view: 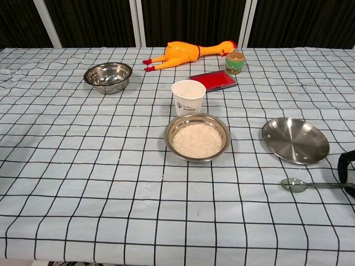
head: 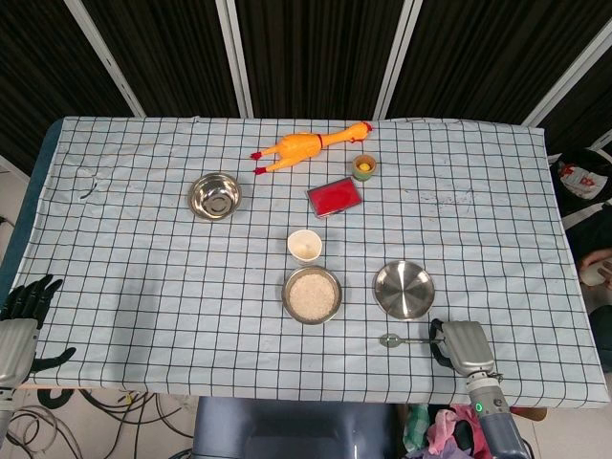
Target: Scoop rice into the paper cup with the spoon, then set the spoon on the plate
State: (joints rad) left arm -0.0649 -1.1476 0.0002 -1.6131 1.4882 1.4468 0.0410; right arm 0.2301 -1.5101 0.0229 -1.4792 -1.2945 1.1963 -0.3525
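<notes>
A metal spoon [head: 390, 339] [view: 294, 184] lies flat on the checked cloth, in front of the empty steel plate [head: 404, 289] [view: 295, 140], with its handle pointing right. My right hand [head: 464, 346] sits at the handle's end. Its dark fingers [view: 346, 167] curve above and below the handle, and whether they grip it is not visible. The rice bowl [head: 312, 295] [view: 197, 138] stands at the centre front, and the white paper cup [head: 305, 246] [view: 188, 97] is upright just behind it. At the table's front left edge my left hand [head: 24, 311] holds nothing, fingers spread.
An empty steel bowl [head: 214, 195] [view: 108, 76] stands at the back left. A yellow rubber chicken [head: 306, 145] [view: 186, 53], a small green pot [head: 363, 167] [view: 235, 62] and a red flat box [head: 334, 197] [view: 213, 80] lie behind the cup.
</notes>
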